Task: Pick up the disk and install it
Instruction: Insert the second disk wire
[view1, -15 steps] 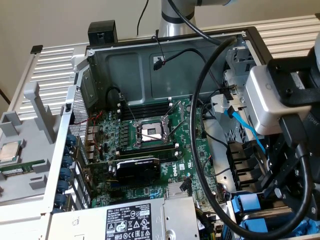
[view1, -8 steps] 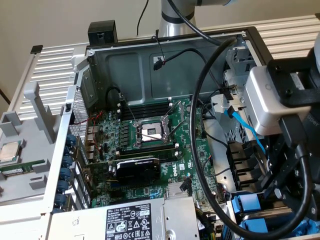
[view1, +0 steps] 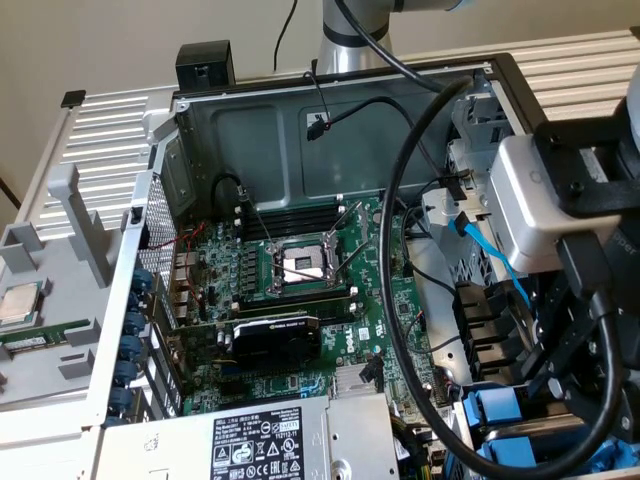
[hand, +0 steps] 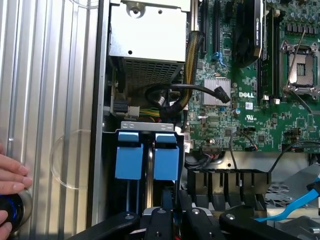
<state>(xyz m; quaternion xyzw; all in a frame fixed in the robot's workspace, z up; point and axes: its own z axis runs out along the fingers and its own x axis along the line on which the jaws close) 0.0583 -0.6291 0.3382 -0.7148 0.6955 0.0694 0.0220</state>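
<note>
Wrist view, hand (hand: 170, 220) low over disk (hand: 166, 162)

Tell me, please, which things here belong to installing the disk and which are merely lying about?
In the job: gripper; blue disk carrier nearest it; drive bay.
Lying about: CPU chip; power-supply box; graphics card; a person's hand.

Blue carriers (hand: 146, 155) fill bay; cables (hand: 170, 97) crowd beside (tight), black slots (hand: 225, 185) flank.
</note>
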